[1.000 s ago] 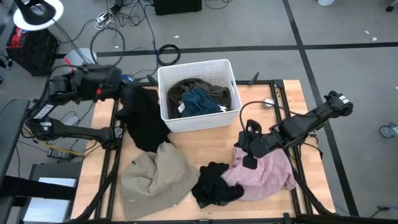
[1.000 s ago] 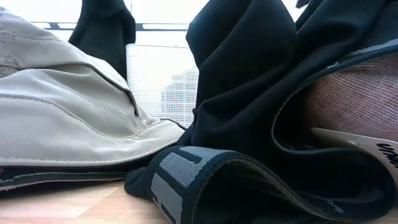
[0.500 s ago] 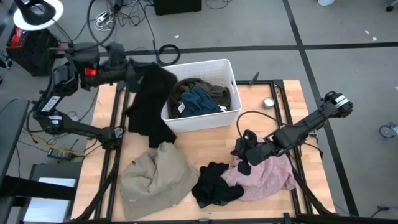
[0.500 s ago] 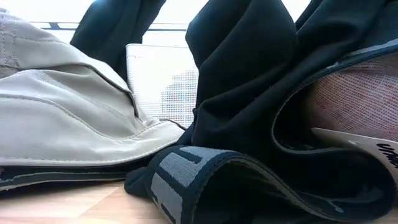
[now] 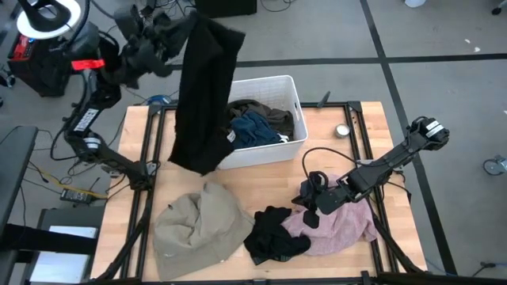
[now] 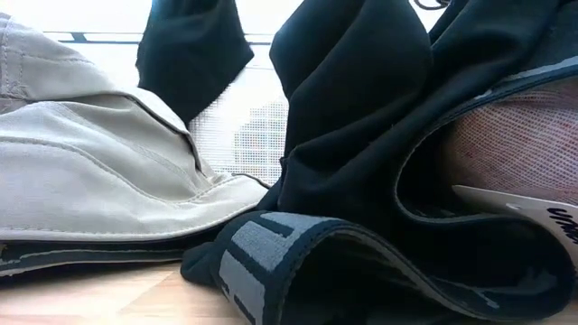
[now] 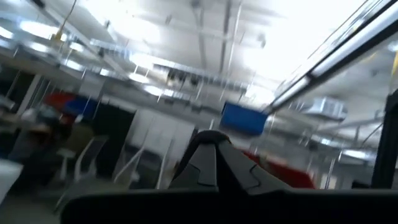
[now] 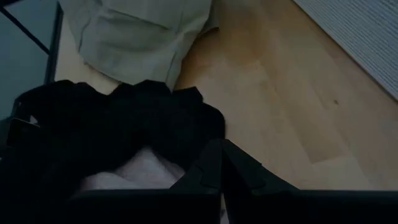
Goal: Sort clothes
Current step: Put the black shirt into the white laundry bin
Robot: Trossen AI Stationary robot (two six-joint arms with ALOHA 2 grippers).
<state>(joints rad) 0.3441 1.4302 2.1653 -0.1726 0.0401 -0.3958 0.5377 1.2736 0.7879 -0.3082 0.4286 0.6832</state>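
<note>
My left gripper (image 5: 184, 30) is raised high over the table's far left and is shut on a black garment (image 5: 198, 95), which hangs long in front of the white bin's left end; the garment also shows in the low view (image 6: 190, 54). The bin (image 5: 289, 85) holds an olive-green garment (image 5: 245, 111) and a teal-blue one (image 5: 255, 131). A beige garment (image 5: 198, 226), a second black one (image 5: 273, 235) and a pink one (image 5: 342, 222) lie on the table's near half. My right gripper (image 5: 310, 203) is shut, low over the pink garment's left edge (image 8: 137, 171). My left gripper holds the black garment by its upper end (image 5: 207, 28); the fingers' place on the cloth is hidden by the cloth itself. The garment hangs straight down below the gripper, and its lower end (image 6: 188, 113) is clear of the table. My right gripper: I cannot tell whether it touches the pink garment.
A small round metal thing (image 5: 342, 131) lies to the right of the bin. Black frame rails (image 5: 360, 127) run along the table's sides. Bare wood shows between the bin and the garments (image 5: 261, 186). Cables and equipment lie on the floor beyond the far left.
My left gripper has risen and swung toward the far edge and the right. It has drawn the black garment up off the table's left side, and the garment now hangs full length by the bin. My right gripper has gone down and toward the near left, over the pink garment's edge.
</note>
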